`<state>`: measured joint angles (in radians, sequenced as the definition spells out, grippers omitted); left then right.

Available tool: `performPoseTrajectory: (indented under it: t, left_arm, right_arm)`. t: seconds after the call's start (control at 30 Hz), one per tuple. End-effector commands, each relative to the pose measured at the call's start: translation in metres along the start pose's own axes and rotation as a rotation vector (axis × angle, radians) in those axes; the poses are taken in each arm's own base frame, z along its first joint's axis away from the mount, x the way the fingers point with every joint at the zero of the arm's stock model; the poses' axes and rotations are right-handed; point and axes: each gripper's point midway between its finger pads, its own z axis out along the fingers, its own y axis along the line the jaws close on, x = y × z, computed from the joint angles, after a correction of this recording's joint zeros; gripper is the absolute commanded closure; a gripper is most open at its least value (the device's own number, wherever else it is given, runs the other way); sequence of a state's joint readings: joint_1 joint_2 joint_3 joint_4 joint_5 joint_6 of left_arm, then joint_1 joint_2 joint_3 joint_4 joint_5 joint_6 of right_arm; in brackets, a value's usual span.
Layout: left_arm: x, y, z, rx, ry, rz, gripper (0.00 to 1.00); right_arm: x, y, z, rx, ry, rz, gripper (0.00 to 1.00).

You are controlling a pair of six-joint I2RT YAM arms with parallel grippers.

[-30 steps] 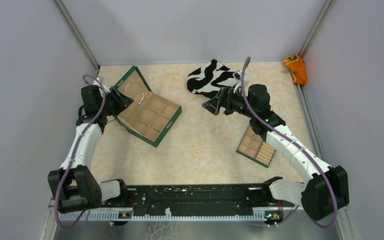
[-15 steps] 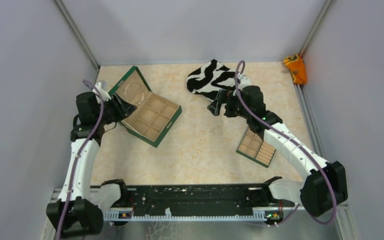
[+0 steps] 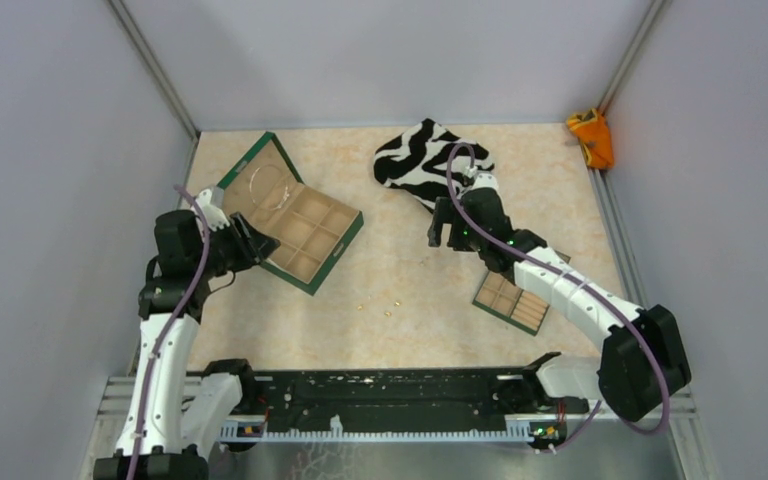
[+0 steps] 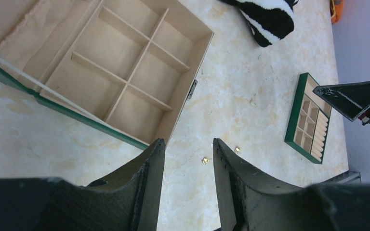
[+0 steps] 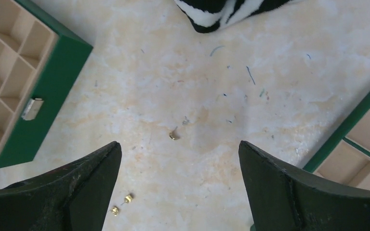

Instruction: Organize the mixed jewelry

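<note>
A thin silvery hoop [image 3: 268, 186] lies in the lid of the dark green box [image 3: 345, 243]. Three tiny gold specks [image 3: 387, 312] lie on the table between the arms. The right wrist view shows one [image 5: 173, 135] ahead of the fingers and two [image 5: 128, 198] near the left finger. The left wrist view shows two [image 4: 204, 160] past the fingertips. My left gripper [image 3: 250, 243] [image 4: 185, 144] is open and empty at the box's near-left corner. My right gripper [image 3: 440, 226] [image 5: 179, 144] is wide open and empty, pointing down at the table near the zebra cloth [image 3: 423, 155].
A small green tray with tan compartments [image 3: 513, 300] lies under my right forearm. An orange object [image 3: 591, 136] sits in the back right corner. Grey walls close in the table on the left, back and right.
My left gripper has drawn back toward the near side along the box's left corner. My right gripper has swung slightly right and down from the zebra cloth and now points at the table.
</note>
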<state>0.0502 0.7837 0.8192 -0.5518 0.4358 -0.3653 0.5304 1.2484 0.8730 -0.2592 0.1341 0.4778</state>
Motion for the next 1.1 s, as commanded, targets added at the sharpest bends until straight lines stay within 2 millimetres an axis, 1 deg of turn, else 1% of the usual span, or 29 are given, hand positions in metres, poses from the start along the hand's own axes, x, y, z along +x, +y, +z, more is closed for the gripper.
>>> performPoseTrajectory:
  t: [0.0,0.17,0.27,0.37,0.43,0.47,0.5,0.57,0.63,0.7,0.77,0.8,0.9,0.97,1.0,1.07]
  left_arm:
    - [0.020,0.005,0.001,0.000,0.051,-0.012,0.53]
    - [0.025,0.009,0.010,0.011,0.047,-0.008,0.53]
    - [0.024,0.007,0.022,0.027,0.051,0.005,0.53]
    - [0.014,0.001,0.035,0.068,0.041,0.005,0.53]
    - [0.002,0.002,0.043,0.058,0.021,0.019,0.53]
    - [0.001,-0.007,0.049,0.071,0.027,0.055,0.53]
    - [-0.002,-0.009,0.056,0.052,0.018,0.101,0.52]
    - [0.002,-0.017,0.072,0.028,0.045,0.167,0.51]
    - [0.008,-0.025,0.085,0.040,0.081,0.187,0.51]
    - [0.010,-0.031,0.092,0.052,0.092,0.193,0.51]
    - [0.010,-0.038,0.094,0.049,0.082,0.209,0.51]
    - [0.013,-0.043,0.096,0.047,0.082,0.225,0.51]
    - [0.027,-0.059,0.100,0.042,0.105,0.274,0.51]
    - [0.038,-0.067,0.103,0.026,0.121,0.309,0.51]
    - [0.042,-0.070,0.105,0.018,0.130,0.325,0.51]
    - [0.048,-0.075,0.106,-0.004,0.137,0.355,0.51]
  right_arm:
    - [-0.009,-0.011,-0.007,0.074,-0.063,0.037,0.10]
    - [-0.002,-0.030,-0.008,0.199,-0.005,0.048,0.09]
    - [0.002,-0.032,-0.008,0.213,0.023,0.045,0.08]
    - [0.004,-0.027,-0.008,0.185,0.037,0.050,0.07]
    - [0.005,-0.025,-0.008,0.174,0.040,0.049,0.07]
    - [0.005,-0.026,-0.009,0.175,0.040,0.049,0.07]
    - [0.005,-0.026,-0.009,0.177,0.039,0.047,0.07]
    - [0.006,-0.029,-0.010,0.182,0.038,0.044,0.07]
    - [0.007,-0.031,-0.010,0.188,0.045,0.046,0.07]
    - [0.007,-0.035,-0.011,0.202,0.049,0.048,0.09]
    - [0.008,-0.047,-0.013,0.238,0.051,0.058,0.12]
    - [0.009,-0.055,-0.012,0.254,0.055,0.069,0.16]
    - [0.014,-0.085,-0.008,0.297,0.084,0.125,0.31]
    - [0.017,-0.105,-0.005,0.348,0.105,0.145,0.39]
    - [0.019,-0.114,-0.002,0.374,0.115,0.153,0.41]
    - [0.021,-0.131,0.001,0.442,0.131,0.175,0.42]
